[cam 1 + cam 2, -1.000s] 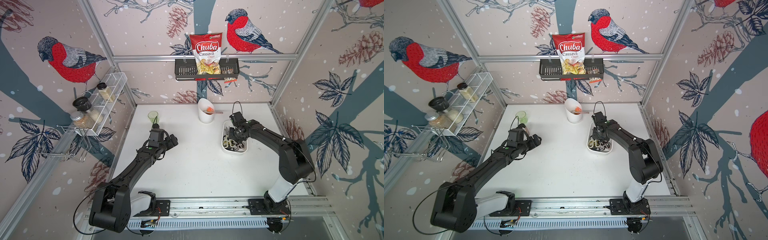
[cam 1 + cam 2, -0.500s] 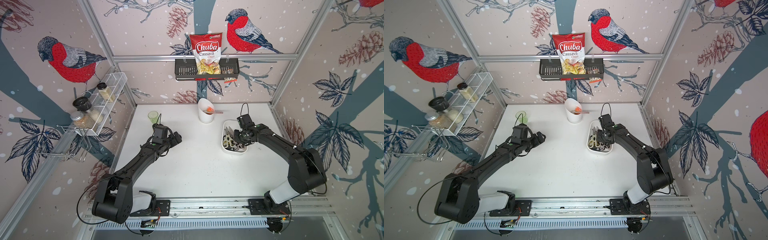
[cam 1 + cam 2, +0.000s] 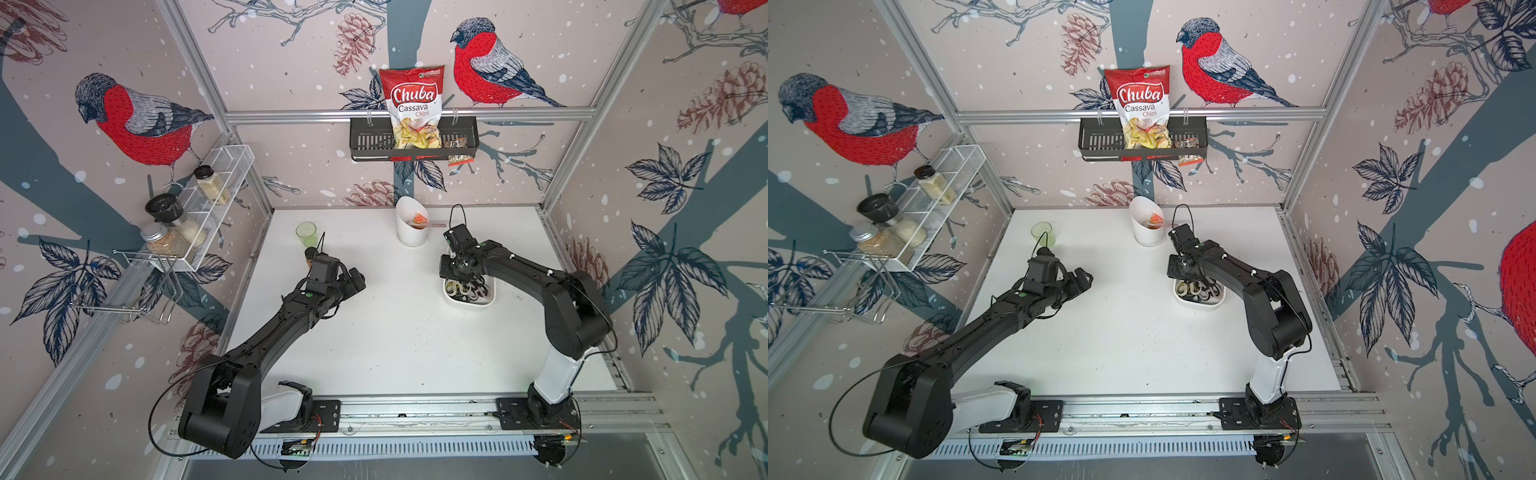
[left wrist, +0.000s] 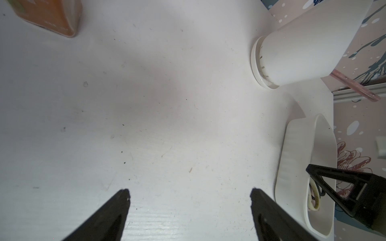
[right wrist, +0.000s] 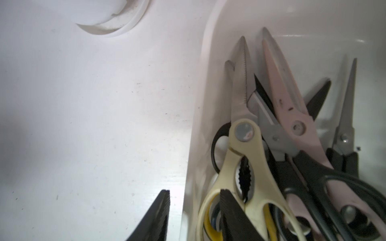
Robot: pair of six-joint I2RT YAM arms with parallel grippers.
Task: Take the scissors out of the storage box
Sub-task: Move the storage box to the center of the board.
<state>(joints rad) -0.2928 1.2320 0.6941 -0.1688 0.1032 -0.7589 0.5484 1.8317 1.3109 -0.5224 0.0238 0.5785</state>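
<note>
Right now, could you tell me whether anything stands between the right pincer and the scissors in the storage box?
Yes: the side wall of the storage box sits in the open gap of the right pincer. One finger hangs outside over the table, the other inside over the cream-handled scissors. Nothing visible covers the scissors themselves.

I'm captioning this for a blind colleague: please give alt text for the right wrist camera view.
The right gripper hangs open astride a wall of the storage box, one finger over the table, one over a cream-handled pair. Cream, pink and black scissors lie piled inside.
</note>
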